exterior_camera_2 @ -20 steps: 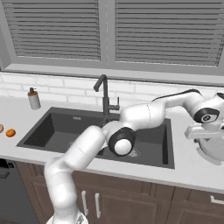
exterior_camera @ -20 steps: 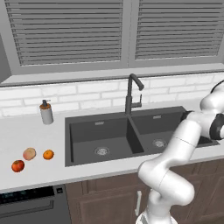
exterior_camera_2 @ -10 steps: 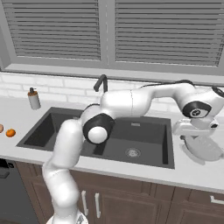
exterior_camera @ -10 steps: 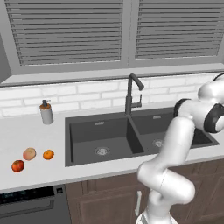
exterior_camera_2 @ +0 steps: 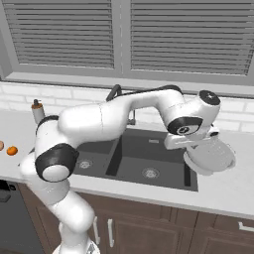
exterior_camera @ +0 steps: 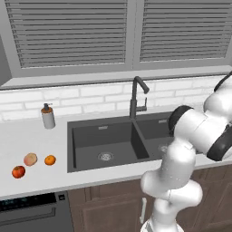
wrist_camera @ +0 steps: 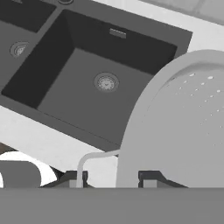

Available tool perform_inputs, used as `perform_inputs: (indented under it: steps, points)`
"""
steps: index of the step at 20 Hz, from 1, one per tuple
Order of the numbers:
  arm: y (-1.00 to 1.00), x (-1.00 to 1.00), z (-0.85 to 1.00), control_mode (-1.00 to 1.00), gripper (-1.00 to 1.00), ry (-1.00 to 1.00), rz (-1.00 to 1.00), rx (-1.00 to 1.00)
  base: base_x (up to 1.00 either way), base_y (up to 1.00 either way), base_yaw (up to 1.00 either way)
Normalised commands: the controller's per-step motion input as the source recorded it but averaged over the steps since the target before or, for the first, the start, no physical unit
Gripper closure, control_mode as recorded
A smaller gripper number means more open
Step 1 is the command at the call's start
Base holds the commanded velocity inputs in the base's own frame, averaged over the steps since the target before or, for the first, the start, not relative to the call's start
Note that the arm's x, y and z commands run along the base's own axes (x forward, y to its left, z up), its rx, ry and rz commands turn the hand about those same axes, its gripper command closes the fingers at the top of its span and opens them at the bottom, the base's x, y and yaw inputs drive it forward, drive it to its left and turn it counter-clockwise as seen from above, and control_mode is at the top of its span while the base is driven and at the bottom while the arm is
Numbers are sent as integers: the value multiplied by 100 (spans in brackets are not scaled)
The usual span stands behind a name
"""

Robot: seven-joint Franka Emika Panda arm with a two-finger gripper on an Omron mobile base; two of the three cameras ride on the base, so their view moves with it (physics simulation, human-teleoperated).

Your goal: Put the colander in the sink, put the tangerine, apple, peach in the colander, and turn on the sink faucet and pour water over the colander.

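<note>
Right base view | gripper pinching colander by its handle, lifted above tabletop | sink lies to colander's left, just beside.

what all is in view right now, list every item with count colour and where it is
colander: 1, white-grey, held up at the gripper over the counter right of the sink
sink: 1, dark charcoal, two basins, set in the counter
sink faucet: 1, black, behind the sink's divider, no water running
soap dispenser: 1, grey, on the counter left of the sink by the wall
tangerine: 1, orange, counter left of the sink
peach: 1, pale tan-pink, just left of the tangerine
apple: 1, red, nearest the counter's front edge
counter: 1, white
gripper: 1, dark fingertips, shut on the colander's rim by its handle
</note>
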Motion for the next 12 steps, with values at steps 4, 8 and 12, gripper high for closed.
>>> perform_inputs:
  steps: [4, 8, 12]
  points:
    - [100, -22, 62, -100, 100, -13, 0, -16, 0, 0, 0]
    - [100, -22, 74, -100, 100, -14, 0, -15, 0, 0, 0]
    - [100, -20, 76, -100, 100, -12, 0, -14, 0, 0, 0]
